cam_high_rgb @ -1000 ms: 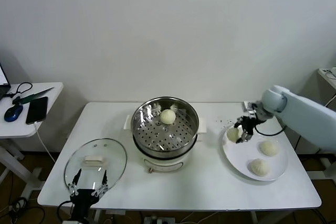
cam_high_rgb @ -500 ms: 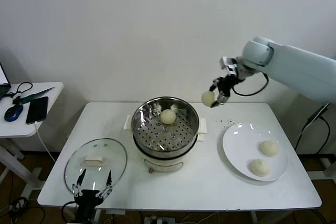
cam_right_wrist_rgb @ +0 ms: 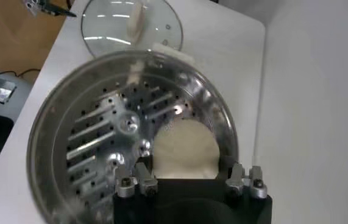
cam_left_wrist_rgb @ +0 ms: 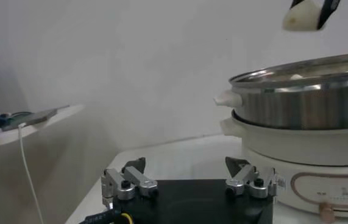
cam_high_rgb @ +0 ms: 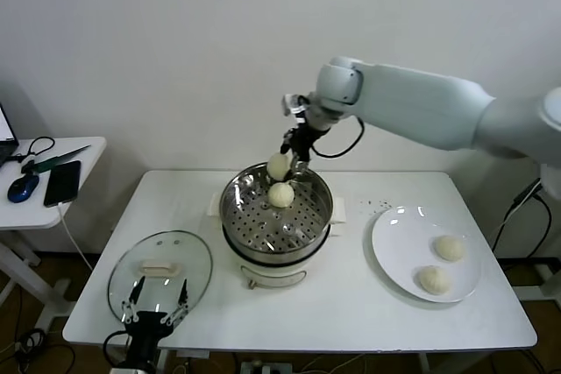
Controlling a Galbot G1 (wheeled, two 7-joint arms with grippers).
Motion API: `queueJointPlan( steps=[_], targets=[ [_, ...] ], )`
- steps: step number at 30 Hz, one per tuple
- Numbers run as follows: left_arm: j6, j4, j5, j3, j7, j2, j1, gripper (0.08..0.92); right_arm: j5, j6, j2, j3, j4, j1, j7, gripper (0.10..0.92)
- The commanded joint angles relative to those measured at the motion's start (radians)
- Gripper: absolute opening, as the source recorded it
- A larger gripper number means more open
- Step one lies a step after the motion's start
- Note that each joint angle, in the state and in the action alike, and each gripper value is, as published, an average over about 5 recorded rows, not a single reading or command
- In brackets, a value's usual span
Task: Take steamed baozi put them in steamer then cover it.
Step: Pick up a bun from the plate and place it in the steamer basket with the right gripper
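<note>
- Reaching in from the right of the head view, the right arm is stretching across above the table, with the right gripper (cam_high_rgb: 289, 162) hanging over the far rim of the steamer (cam_high_rgb: 275, 216).
- Its jaws are clamping on a steamed baozi (cam_high_rgb: 279, 165), held in the air above the perforated tray; in the right wrist view the bun (cam_right_wrist_rgb: 184, 150) is filling the space between the fingers (cam_right_wrist_rgb: 138, 180), hiding the tray beneath it.
- A second bun (cam_high_rgb: 280, 194) is lying on the tray near the far side, just below the held one; whether the two are touching is hard to tell from the head view.
- Two more buns (cam_high_rgb: 449, 247) are sitting on the white plate (cam_high_rgb: 396, 243), to the right of the steamer and well apart from it.
- The cover (cam_high_rgb: 159, 271) is lying flat on the table at the front left, handle up; its near edge is partly hidden behind the left gripper (cam_high_rgb: 158, 304).
- The left gripper is waiting low at the table's front edge, its jaws standing wide apart and holding nothing; the arm behind it is cut off by the frame.
- In the left wrist view the steamer's side (cam_left_wrist_rgb: 308, 115) is cut off at the edge.
- A side table (cam_high_rgb: 53, 183) with a phone and mouse is standing at far left, partly out of frame.
</note>
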Motion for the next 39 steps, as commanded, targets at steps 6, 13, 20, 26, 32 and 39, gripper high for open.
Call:
queueJointPlan(
  steps=[6,13,20,26,32,39],
  targets=[
    [0.0,0.007,-0.003,-0.004,0.0,0.004,-0.009,0.823,0.022,-0.03,0.184,-0.027,-0.094,-0.118,0.057,0.687],
    [-0.002,0.018,-0.006,-0.009,0.0,0.006,-0.012,0.823,0.018,-0.042,0.193,-0.044,-0.096,-0.143,0.069,0.69],
    [-0.001,0.026,-0.01,-0.014,-0.001,0.009,-0.016,0.823,0.001,-0.041,0.183,-0.056,-0.086,-0.152,0.068,0.695],
    [0.001,0.029,-0.009,-0.012,-0.001,0.01,-0.021,0.823,-0.014,-0.041,0.184,-0.051,-0.093,-0.159,0.07,0.715],
    [0.002,0.03,-0.008,-0.011,-0.001,0.009,-0.023,0.823,-0.02,-0.045,0.175,-0.045,-0.084,-0.154,0.068,0.807],
    [0.001,0.028,-0.008,-0.012,-0.001,0.011,-0.019,0.823,-0.018,-0.037,0.094,-0.035,-0.019,-0.068,0.023,0.823]
  ],
)
